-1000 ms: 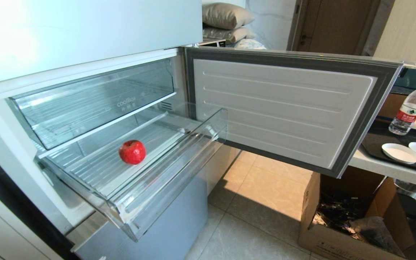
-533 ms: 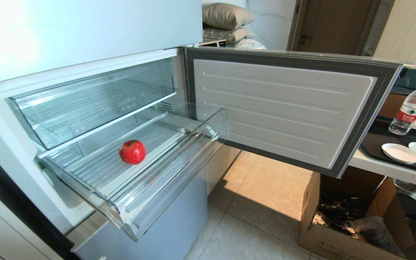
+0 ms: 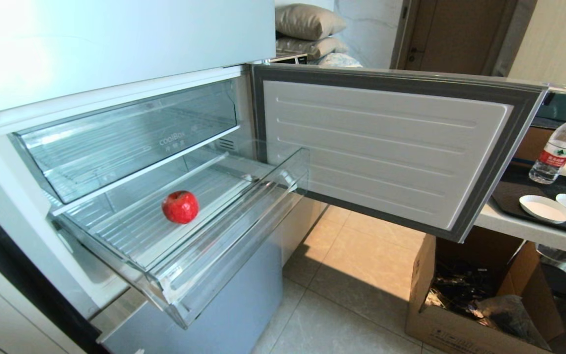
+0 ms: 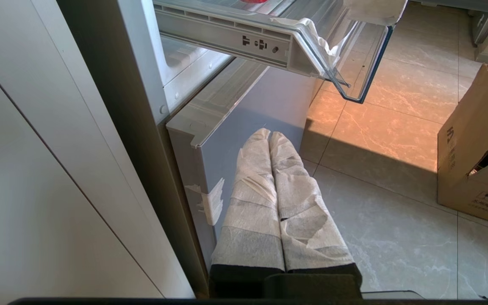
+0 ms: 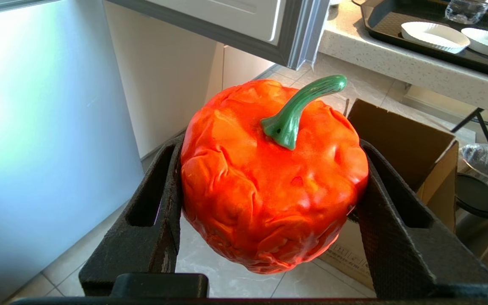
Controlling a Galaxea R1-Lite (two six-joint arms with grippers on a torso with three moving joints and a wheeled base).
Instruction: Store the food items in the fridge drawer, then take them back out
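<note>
Right wrist view shows an orange-red pepper (image 5: 269,178) with a curved green stem, clamped across its crinkled sides by the right gripper (image 5: 269,212), low over the floor beside the fridge. It looks light, hollow and soft, so hold the body, not the stem. 1 red apple (image 3: 180,207) sits in the open drawer (image 3: 224,255); the left gripper (image 4: 271,140) hangs below, fingers closed, empty.

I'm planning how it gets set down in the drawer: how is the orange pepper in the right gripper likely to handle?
The orange pepper looks light and hollow: its skin is crinkled and dented, like a toy. The right gripper clamps its sides without visibly squashing it, so probably fairly stiff. Being rounded, with a curved green stem, it may rock or roll on a ribbed floor.
</note>
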